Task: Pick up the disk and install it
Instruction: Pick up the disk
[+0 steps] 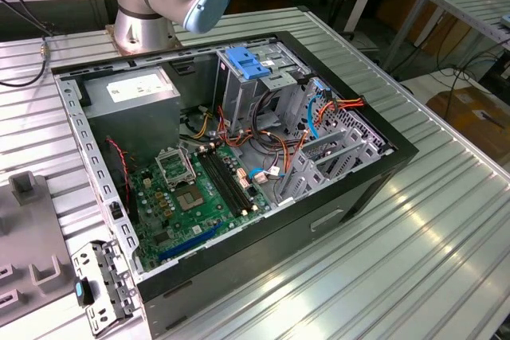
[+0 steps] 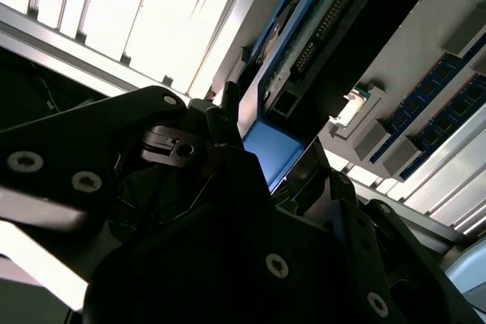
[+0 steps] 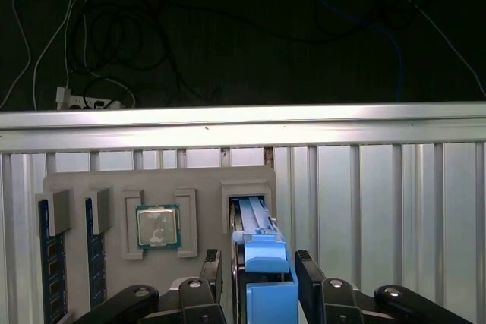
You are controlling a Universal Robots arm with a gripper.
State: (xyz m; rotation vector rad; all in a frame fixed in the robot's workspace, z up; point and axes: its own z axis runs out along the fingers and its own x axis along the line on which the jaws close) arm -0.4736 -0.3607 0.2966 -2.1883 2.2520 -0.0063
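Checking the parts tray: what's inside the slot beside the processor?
The disk stands on edge in the grey tray, blue rail showing. Its label and lower part are covered by the slot walls.

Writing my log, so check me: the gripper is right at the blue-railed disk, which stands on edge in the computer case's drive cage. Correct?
Wrong place. The gripper is right at the blue-railed disk, which stands on edge, but in a slot of the grey tray, not in the drive cage. The first wrist view shows it.
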